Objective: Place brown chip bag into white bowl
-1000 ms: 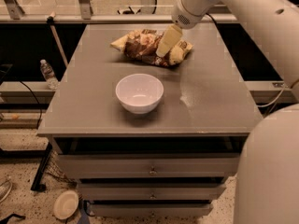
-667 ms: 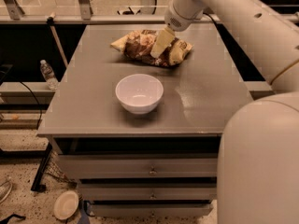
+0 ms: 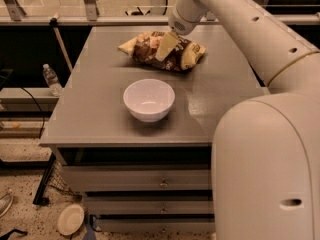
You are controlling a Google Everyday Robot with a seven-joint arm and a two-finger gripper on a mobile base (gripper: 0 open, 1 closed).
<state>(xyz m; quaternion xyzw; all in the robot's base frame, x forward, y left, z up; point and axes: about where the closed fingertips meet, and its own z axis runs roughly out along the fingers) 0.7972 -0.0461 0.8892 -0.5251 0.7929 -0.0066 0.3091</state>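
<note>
The brown chip bag (image 3: 150, 51) lies flat at the far middle of the grey table (image 3: 100, 104), dark brown in the middle with pale yellow ends. The white bowl (image 3: 149, 99) stands upright and empty in the table's middle, in front of the bag and apart from it. My gripper (image 3: 165, 48) hangs from the white arm that reaches in from the right. Its pale fingers (image 3: 167, 45) point down onto the middle of the bag.
A plastic water bottle (image 3: 51, 79) stands on a low shelf left of the table. A flat pale plate (image 3: 70, 219) lies on the floor at the lower left. Drawers (image 3: 150, 184) sit under the tabletop. A metal rail (image 3: 100, 20) runs behind the table.
The arm has swung left and the gripper has shifted a little left over the bag. The bag and the bowl have not moved.
</note>
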